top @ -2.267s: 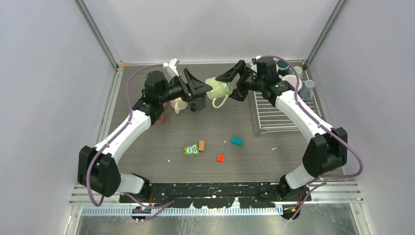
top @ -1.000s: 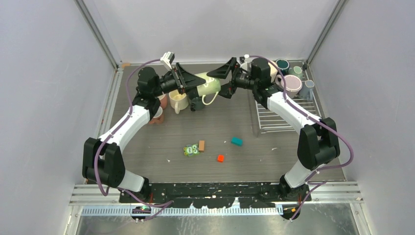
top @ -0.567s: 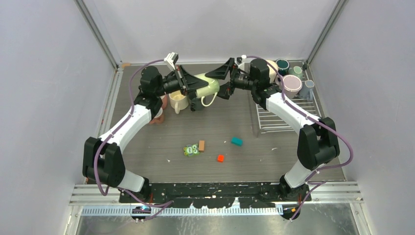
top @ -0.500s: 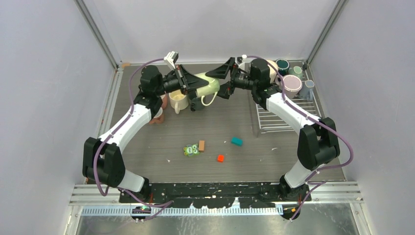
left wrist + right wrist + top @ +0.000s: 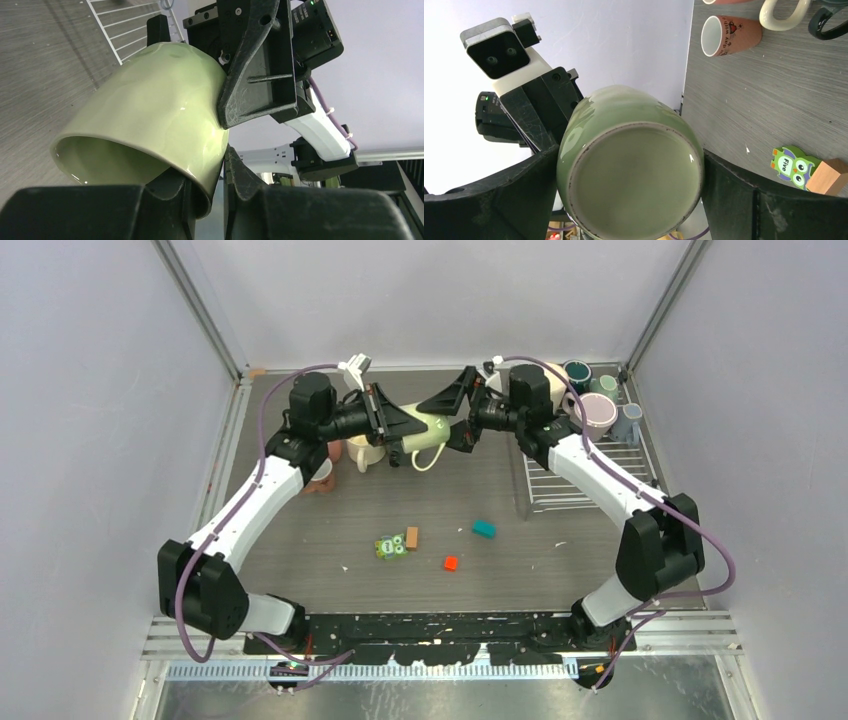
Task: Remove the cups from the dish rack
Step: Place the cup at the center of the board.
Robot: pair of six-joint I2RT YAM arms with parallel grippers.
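L gripper (image 5: 207,190) pinches green mug (image 5: 150,115) rim; R gripper (image 5: 630,160) wide astride base, contact unclear. Retract R toward 3 o'clock first.

Plain pale grey walls (image 5: 100,390) box in a dark wood-grain table (image 5: 500,580) on three sides; aluminium posts (image 5: 197,310) stand in the back corners.

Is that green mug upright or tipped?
Tipped sideways: mug mouth faces the left hand pinching its rim, base faces the right hand.
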